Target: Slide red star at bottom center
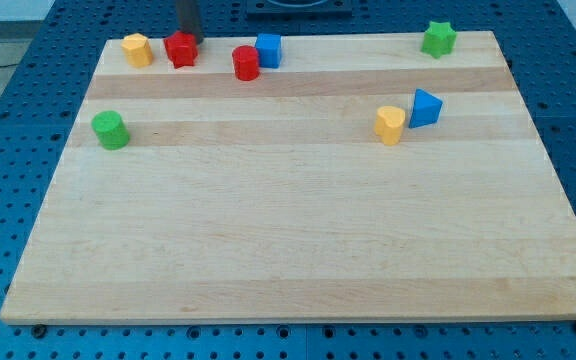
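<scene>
The red star (180,49) lies near the board's top edge at the view's upper left, between a yellow block (137,49) on its left and a red cylinder (246,62) on its right. My tip (189,37) comes down from the view's top and stands just behind the star's upper right side, touching or nearly touching it. A blue cube (268,49) sits right against the red cylinder.
A green cylinder (110,129) stands near the left edge. A yellow block (390,124) and a blue triangular block (425,107) sit together at the right. A green star (438,39) is at the top right. The wooden board (288,250) rests on a blue perforated table.
</scene>
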